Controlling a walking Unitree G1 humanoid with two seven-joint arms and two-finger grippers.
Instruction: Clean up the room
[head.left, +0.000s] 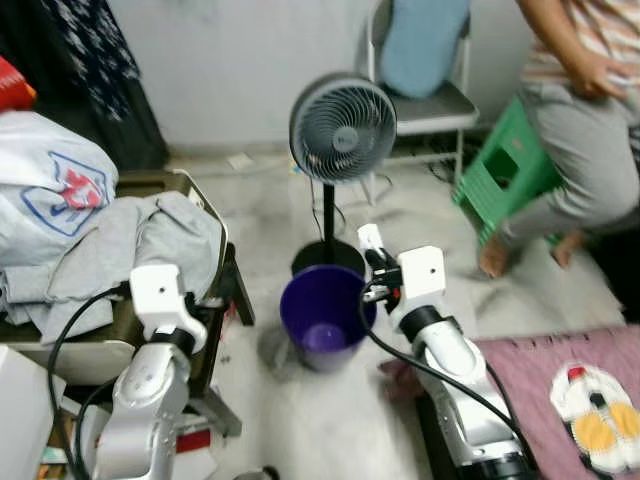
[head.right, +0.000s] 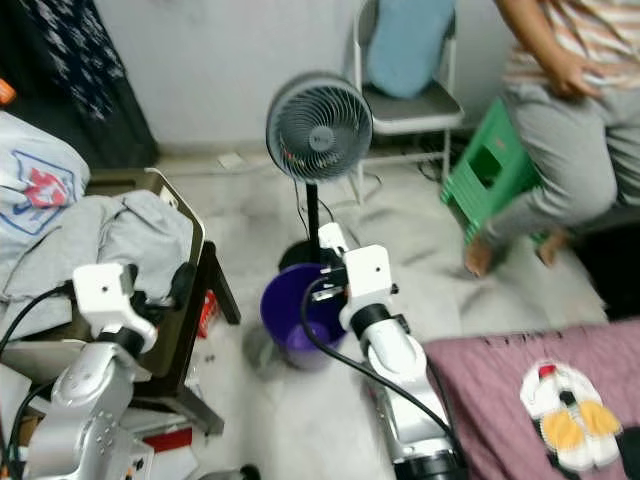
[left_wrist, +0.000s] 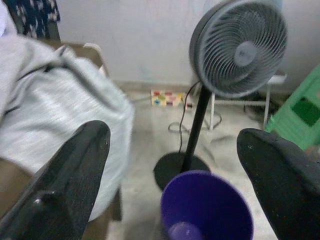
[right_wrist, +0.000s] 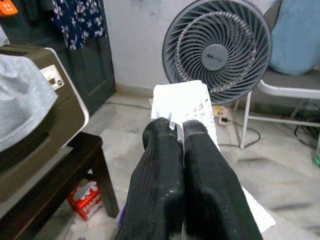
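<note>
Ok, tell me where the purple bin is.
The purple bin stands on the floor straight ahead in the left eye view, against the fan base, right of the clothes-piled table, with the right gripper holding paper above its rim.

Person (head.left: 580, 120) cut off above the chest (legs blurred).

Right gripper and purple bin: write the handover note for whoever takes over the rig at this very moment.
Right gripper: shut on a white paper, held above the purple bin, paper not yet dropped.
Left gripper: open, holding nothing, raised beside the grey clothes piled on the dark table.
Surroundings: a standing fan is right behind the bin; a person is by the green stool.
Done: paper picked up and brought to the bin.
Left: release the paper into the bin; a small red box lies on the floor under the table.
</note>
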